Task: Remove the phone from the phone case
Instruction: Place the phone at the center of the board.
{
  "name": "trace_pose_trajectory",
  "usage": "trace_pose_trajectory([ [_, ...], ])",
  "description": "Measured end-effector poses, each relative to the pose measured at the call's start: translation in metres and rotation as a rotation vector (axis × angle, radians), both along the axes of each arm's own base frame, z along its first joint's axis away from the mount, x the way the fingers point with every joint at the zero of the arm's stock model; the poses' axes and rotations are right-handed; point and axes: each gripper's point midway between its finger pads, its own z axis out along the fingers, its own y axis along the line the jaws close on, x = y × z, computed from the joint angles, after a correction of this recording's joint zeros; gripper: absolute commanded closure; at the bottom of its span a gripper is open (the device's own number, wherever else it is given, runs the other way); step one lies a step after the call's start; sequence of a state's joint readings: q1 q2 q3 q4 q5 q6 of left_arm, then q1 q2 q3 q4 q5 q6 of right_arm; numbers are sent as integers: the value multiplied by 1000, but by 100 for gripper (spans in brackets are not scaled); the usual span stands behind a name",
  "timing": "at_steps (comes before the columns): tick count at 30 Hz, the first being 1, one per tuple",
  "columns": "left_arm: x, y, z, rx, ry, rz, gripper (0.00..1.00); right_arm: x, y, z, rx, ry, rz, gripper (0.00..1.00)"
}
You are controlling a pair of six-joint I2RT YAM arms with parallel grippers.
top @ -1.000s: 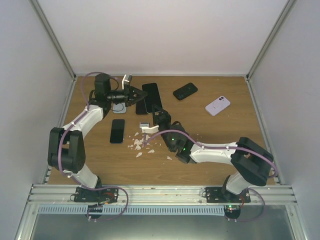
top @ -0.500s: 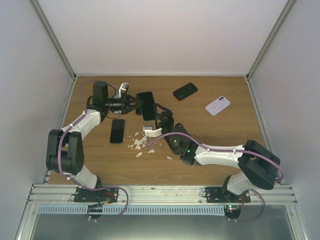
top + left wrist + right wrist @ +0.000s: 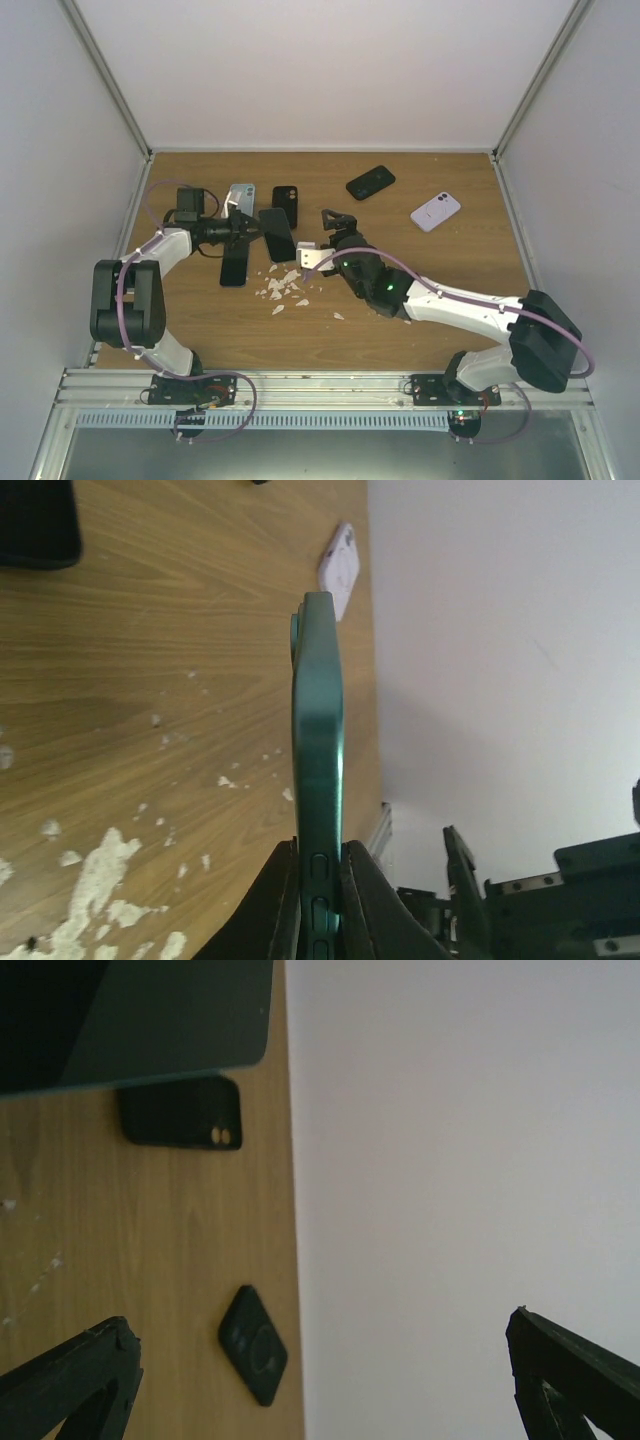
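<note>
My left gripper (image 3: 262, 234) is shut on the long edge of a dark green phone case (image 3: 277, 235) and holds it on edge above the table. The left wrist view shows that case (image 3: 318, 730) edge-on, its button covers clamped at my left gripper (image 3: 322, 865). Whether the phone sits inside it I cannot tell. My right gripper (image 3: 328, 230) stands wide open just right of the case, touching nothing. In the right wrist view its fingertips (image 3: 70, 1380) sit at the bottom corners, and the case's flat face (image 3: 130, 1020) fills the top left.
A black phone (image 3: 235, 262) lies flat below the left gripper. At the back lie a pale case (image 3: 240, 198), a black case (image 3: 285, 205), another black case (image 3: 370, 182) and a lilac case (image 3: 435, 211). White crumbs (image 3: 280, 285) litter the wooden table (image 3: 420, 260).
My right gripper has opened, let go of the green case and drawn back to the right. My left gripper has carried the case left and nearer, uncovering the pale and black cases.
</note>
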State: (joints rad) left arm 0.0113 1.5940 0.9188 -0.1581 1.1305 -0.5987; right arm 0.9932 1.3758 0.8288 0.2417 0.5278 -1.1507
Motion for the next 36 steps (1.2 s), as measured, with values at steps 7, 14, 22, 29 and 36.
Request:
trace_pose_trajectory([
  [7, -12, 8, -32, 111, 16, -6, 100, 16, -21, -10, 33, 121, -70, 0],
  [14, -26, 10, -74, 189, 88, -32, 100, 24, -21, 8, 114, 159, -86, 1],
  [22, -30, -10, -95, 228, 89, -143, 100, 25, -21, 11, 143, 203, -88, 0],
  [29, -19, -13, -99, 270, 43, -185, 100, 27, -22, 12, 156, 224, -91, 0],
  [36, -16, -13, -105, 274, 64, -189, 96, 28, -21, 9, 153, 237, -90, 1],
])
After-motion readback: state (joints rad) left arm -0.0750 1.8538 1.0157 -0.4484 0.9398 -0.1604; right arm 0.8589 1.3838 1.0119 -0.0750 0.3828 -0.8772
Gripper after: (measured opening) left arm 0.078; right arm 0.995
